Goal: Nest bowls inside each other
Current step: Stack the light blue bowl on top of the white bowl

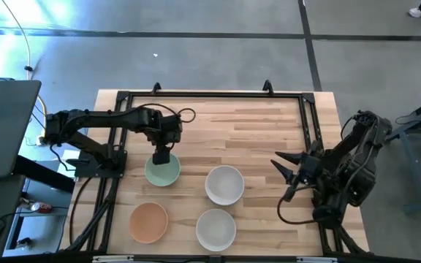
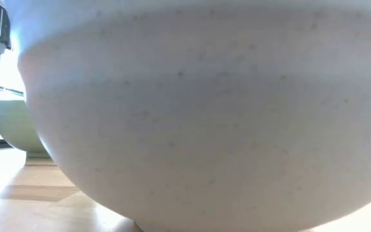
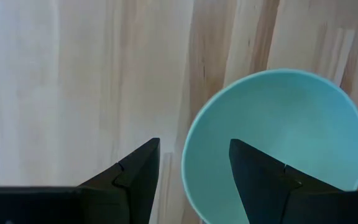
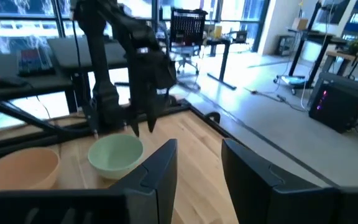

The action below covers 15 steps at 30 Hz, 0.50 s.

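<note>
**Four bowls on the tabletop, none nested, left end effector over the mint one**

Starting at the left, you have the peach-orange bowl (image 1: 148, 222) near the tabletop's (image 1: 254, 128) front edge, toward the left corner, with nothing in it. Just behind it sits the mint green bowl (image 1: 162, 171), also empty. Your left end effector (image 1: 162, 156) hangs over that bowl's far rim, pointing down; in the left wrist view its fingers (image 3: 138, 180) stand apart, one outside the rim and one over the bowl's inside, gripping nothing. The left arm reaches in level from the left edge.

Toward the middle you see two white bowls, both empty: one (image 1: 224, 184) mid-depth, the other (image 1: 215, 229) at the front edge, close together but apart. In the low view one white bowl fills almost the whole frame.

The tabletop is pale wood with a black frame round it, on a grey floor.

At the right edge your right end effector (image 1: 287, 175) waits above the wood, fingers spread, holding nothing, arm folded back.
</note>
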Motion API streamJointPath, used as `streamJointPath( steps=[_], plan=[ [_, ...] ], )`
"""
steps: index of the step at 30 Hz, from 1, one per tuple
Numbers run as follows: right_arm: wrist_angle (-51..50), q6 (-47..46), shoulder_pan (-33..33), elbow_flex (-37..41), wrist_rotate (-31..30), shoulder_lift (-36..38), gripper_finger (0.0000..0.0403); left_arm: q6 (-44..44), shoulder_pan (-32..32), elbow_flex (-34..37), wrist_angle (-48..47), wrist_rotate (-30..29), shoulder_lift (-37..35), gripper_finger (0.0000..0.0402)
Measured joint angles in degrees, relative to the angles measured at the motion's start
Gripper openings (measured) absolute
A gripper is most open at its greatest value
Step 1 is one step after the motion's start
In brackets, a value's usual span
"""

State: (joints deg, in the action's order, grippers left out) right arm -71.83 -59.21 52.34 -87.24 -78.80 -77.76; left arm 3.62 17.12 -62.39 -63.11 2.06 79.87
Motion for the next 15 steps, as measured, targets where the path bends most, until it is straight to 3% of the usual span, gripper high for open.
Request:
streamJointPath(
  steps=[15],
  plan=[
    [0.17,-2.5,2.23,0.0,-1.3,-0.02,0.0119,1.52,-2.36,0.0,0.16,-0.48,8.0,0.0184]
  ],
)
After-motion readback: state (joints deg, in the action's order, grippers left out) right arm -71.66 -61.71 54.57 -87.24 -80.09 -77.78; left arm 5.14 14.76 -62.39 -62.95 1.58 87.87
